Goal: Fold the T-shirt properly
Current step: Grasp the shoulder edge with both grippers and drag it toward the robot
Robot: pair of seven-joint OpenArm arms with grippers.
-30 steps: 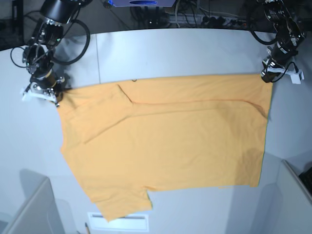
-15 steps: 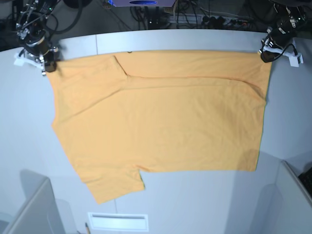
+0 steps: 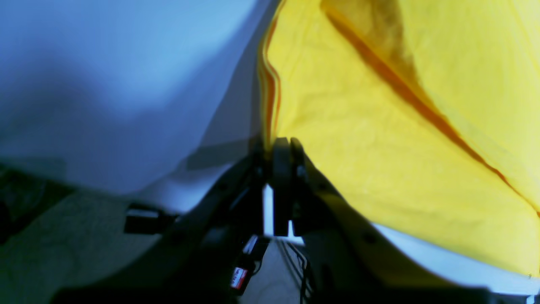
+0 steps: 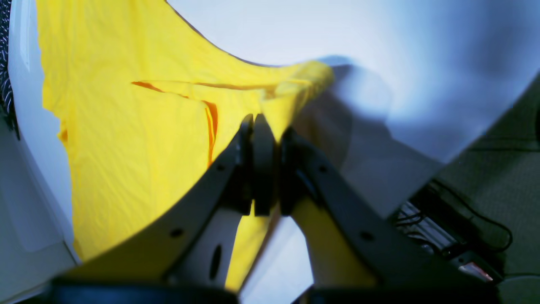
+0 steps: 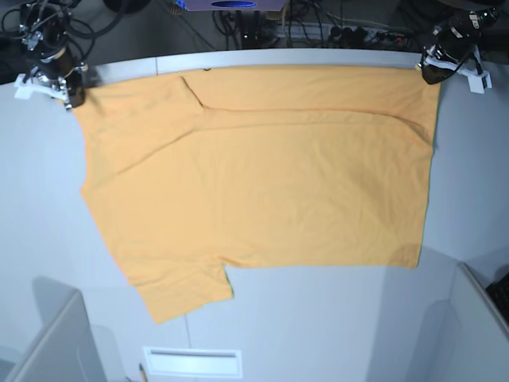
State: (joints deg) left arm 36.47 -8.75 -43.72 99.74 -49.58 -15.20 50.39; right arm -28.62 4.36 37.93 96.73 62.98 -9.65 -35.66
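T-shirt (image 5: 262, 183) spread flat on table (image 5: 318, 334), far corners pinched in left tool (image 5: 433, 76) and right tool (image 5: 70, 97)

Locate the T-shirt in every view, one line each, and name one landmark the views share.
Base: the T-shirt lies spread across the table's middle, its far corners pinched by both end effectors.
Left wrist: it fills the right half, above the left end effector.
Right wrist: it fills the left half, above the right end effector.
Shared landmark: the grey table.
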